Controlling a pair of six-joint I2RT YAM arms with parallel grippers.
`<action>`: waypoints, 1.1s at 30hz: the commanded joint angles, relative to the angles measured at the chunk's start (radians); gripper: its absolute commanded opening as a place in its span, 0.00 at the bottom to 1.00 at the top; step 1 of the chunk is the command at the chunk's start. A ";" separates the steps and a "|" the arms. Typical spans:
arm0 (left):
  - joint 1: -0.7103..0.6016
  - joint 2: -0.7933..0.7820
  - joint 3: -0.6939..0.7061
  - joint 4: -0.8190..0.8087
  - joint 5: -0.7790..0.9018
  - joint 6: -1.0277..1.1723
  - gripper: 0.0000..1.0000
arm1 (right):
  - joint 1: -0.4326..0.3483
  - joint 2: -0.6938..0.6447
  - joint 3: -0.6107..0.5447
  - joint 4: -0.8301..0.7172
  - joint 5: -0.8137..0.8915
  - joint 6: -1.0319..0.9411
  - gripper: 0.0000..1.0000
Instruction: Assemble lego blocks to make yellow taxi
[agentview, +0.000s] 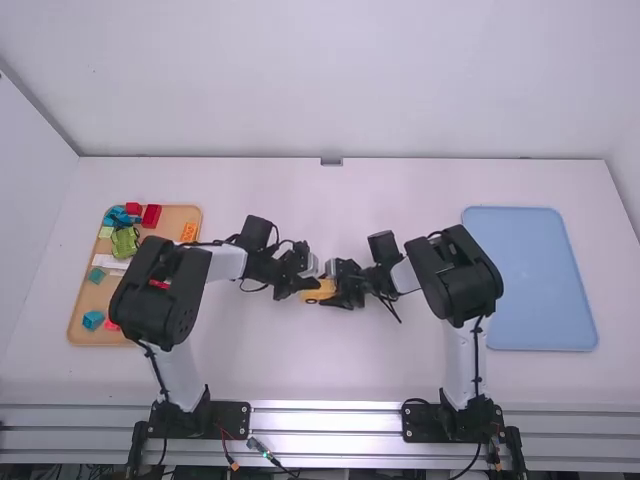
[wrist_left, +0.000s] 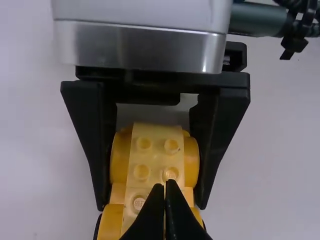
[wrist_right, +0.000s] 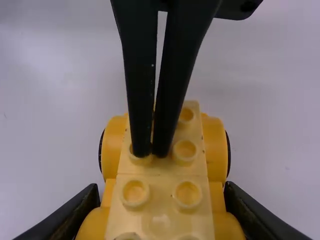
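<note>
From where I stand, I see one wooden tray (agentview: 80, 300) on the white table (agentview: 330, 365). Inside this tray are several red pieces (agentview: 151, 216), and beside them blue pieces (agentview: 118, 216), one green object (agentview: 125, 241) and one orange piece (agentview: 189, 232). One light-blue tray (agentview: 530, 280) lies well apart, to the right of the wooden tray. Beyond the wooden tray is a white wall (agentview: 330, 80).

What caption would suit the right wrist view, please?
Left gripper, jaws together, over the studs of a yellow brick build held by the right gripper.
</note>
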 joint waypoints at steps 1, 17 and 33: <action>0.016 -0.046 0.014 -0.055 -0.050 0.009 0.02 | 0.006 0.002 0.003 -0.007 0.054 0.006 0.47; 0.129 -0.331 0.100 -0.211 -0.230 -0.262 0.99 | 0.007 0.002 0.049 -0.085 0.084 0.006 0.90; 0.333 -0.336 0.103 -0.149 -0.383 -0.929 0.99 | -0.002 -0.161 0.245 -0.809 0.513 -0.114 0.99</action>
